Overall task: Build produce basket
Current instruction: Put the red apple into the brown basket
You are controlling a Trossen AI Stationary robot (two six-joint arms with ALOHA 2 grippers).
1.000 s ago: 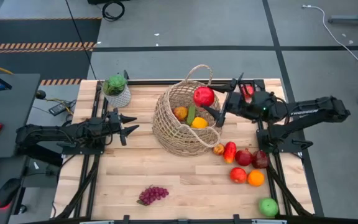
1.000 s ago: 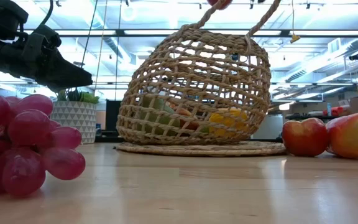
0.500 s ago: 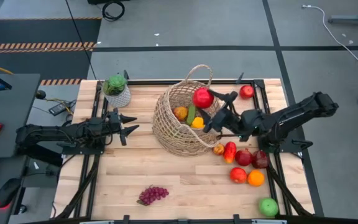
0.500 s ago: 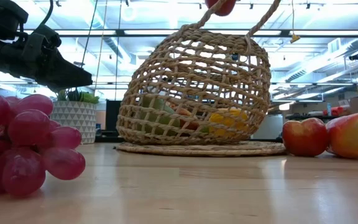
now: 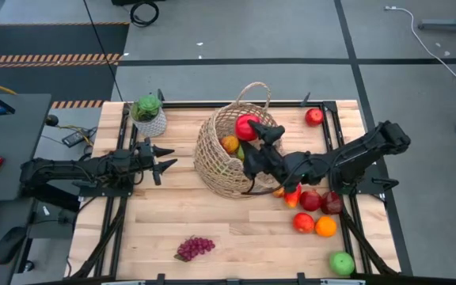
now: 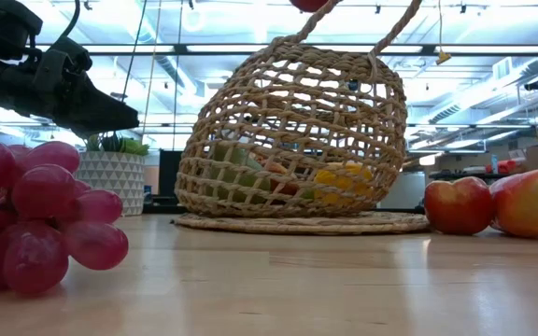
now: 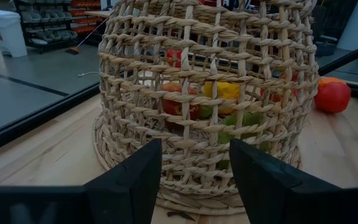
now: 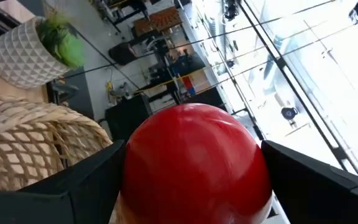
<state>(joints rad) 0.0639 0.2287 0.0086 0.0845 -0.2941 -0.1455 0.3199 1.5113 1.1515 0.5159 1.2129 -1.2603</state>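
With the right hand [image 5: 253,131] clasping a round red apple [image 5: 246,127] over the tan wicker basket [image 5: 212,162], releasing should follow; left hand [image 5: 163,159] waits spread.

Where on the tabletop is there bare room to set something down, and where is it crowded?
Bare wood lies between the basket and the grape bunch, and on toward the waiting left gripper. It is crowded beside the basket under the right gripper, which holds a red apple: loose fruit fills that side.

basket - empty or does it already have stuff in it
Not empty. Through the basket weave, an orange, a yellow pepper and green produce show inside.
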